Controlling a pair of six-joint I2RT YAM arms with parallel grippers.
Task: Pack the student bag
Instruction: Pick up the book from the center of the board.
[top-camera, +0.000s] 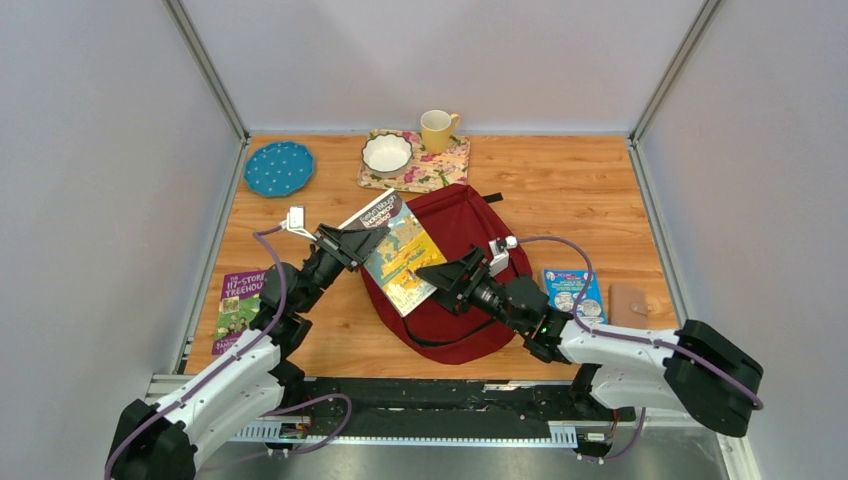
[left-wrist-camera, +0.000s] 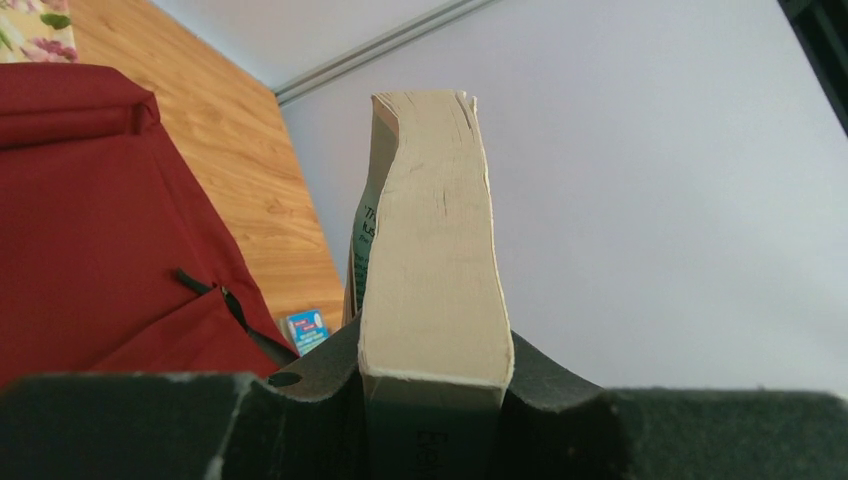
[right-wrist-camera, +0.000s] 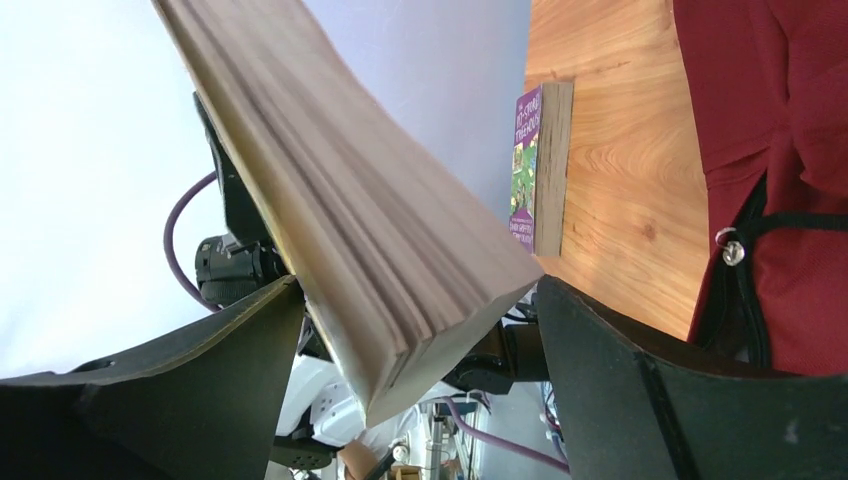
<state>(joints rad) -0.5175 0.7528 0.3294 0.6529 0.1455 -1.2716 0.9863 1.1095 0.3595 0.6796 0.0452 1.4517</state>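
The student bag (top-camera: 470, 215) lies flat at the centre of the counter (top-camera: 570, 190), its rounded edge toward 6 o'clock. The left tool (top-camera: 350, 244) is clamped on one end of a paperback (top-camera: 402, 252) and holds it tilted above the bag's 9 o'clock edge. In the left wrist view both fingers (left-wrist-camera: 310, 415) press against the covers. The right tool (top-camera: 447, 275) stands wide at the paperback's 5 o'clock corner. That corner sits between its fingers (right-wrist-camera: 650, 400), which are spread wider than the paperback is thick. Bare wood runs from 1 to 3 o'clock of the bag out to the right wall. A narrower bare strip at 8 o'clock separates the bag from a purple book (top-camera: 238, 310) at the counter's left edge. A blue booklet (top-camera: 572, 292) and a tan wallet (top-camera: 628, 305) lie at 4 o'clock, near the right edge. At 12 o'clock a floral mat (top-camera: 440, 172) lies just beside the bag and carries a bowl (top-camera: 386, 153) and a mug (top-camera: 436, 130). A blue plate (top-camera: 279, 168) sits at 10 o'clock.
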